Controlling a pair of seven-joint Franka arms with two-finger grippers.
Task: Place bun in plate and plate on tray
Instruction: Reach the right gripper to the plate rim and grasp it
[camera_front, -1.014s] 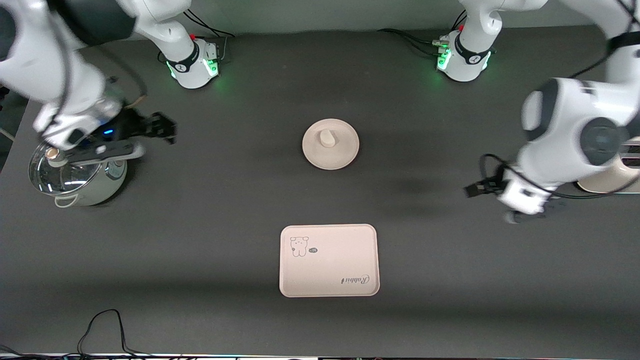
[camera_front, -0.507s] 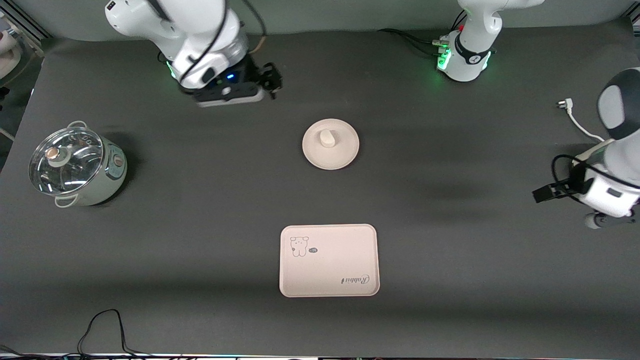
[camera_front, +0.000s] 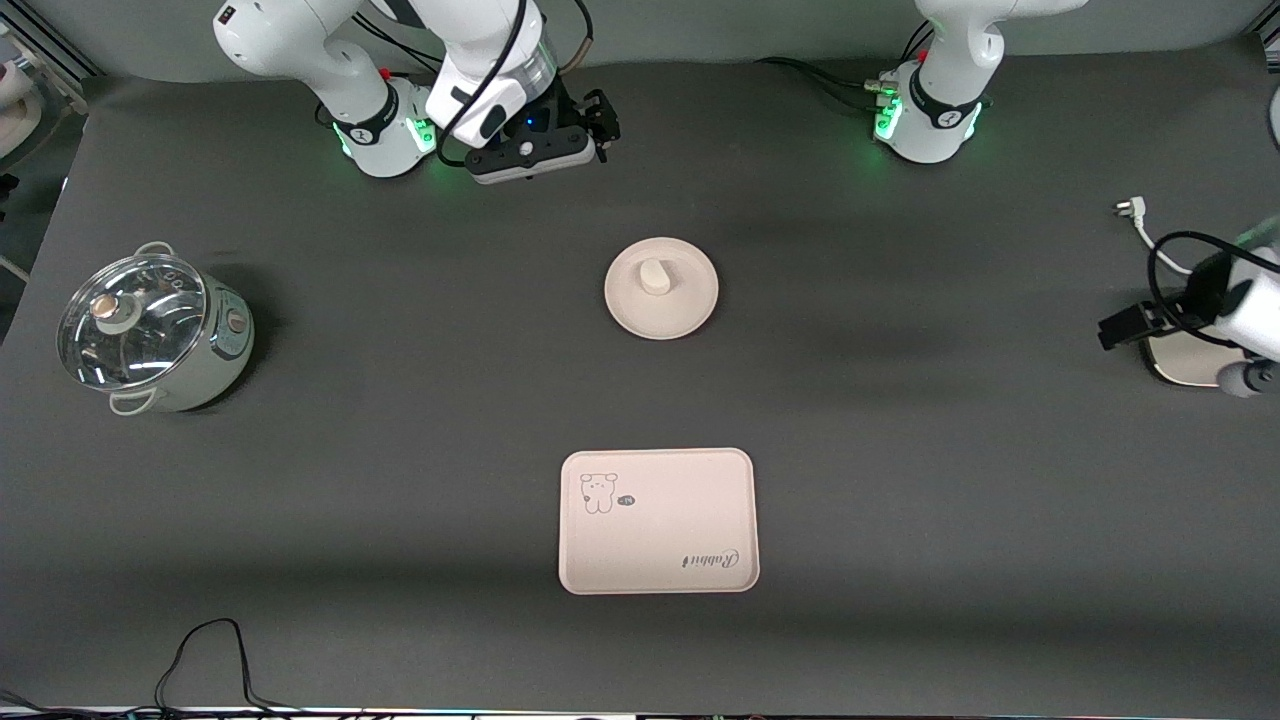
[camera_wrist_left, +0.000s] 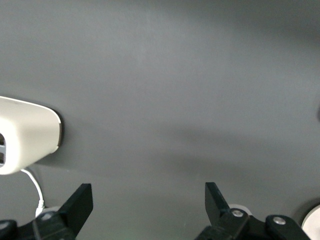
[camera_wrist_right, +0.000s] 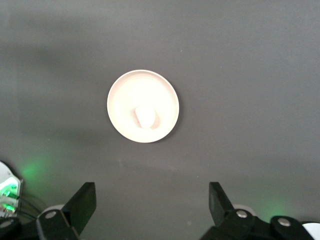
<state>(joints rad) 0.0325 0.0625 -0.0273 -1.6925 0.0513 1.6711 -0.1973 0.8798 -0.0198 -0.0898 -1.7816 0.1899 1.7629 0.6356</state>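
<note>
The round cream plate (camera_front: 690, 310) lies mid-table with the small white bun (camera_front: 655, 276) in it. The rectangular tray (camera_front: 680, 500) with the animal drawing and "Rabbit" script lies nearer the front camera than the plate, apart from it. My right gripper (camera_front: 602, 122) is open and empty, raised over the table beside its arm's base. Its wrist view (camera_wrist_right: 150, 200) shows the plate (camera_wrist_right: 120, 100) and the bun (camera_wrist_right: 145, 116) below it. My left gripper (camera_front: 1120, 327) is open and empty over the left arm's end of the table, shown in its wrist view (camera_wrist_left: 148, 200).
A pot with a glass lid (camera_front: 150, 335) stands at the right arm's end. A white appliance (camera_front: 1185, 362) with a cord and plug (camera_front: 1135, 215) sits under the left gripper, also in the left wrist view (camera_wrist_left: 25, 135). A black cable (camera_front: 210, 650) lies at the front edge.
My right arm swung from over the pot to beside its base. My left arm drew back further toward its end of the table. Plate, bun and tray have not moved.
</note>
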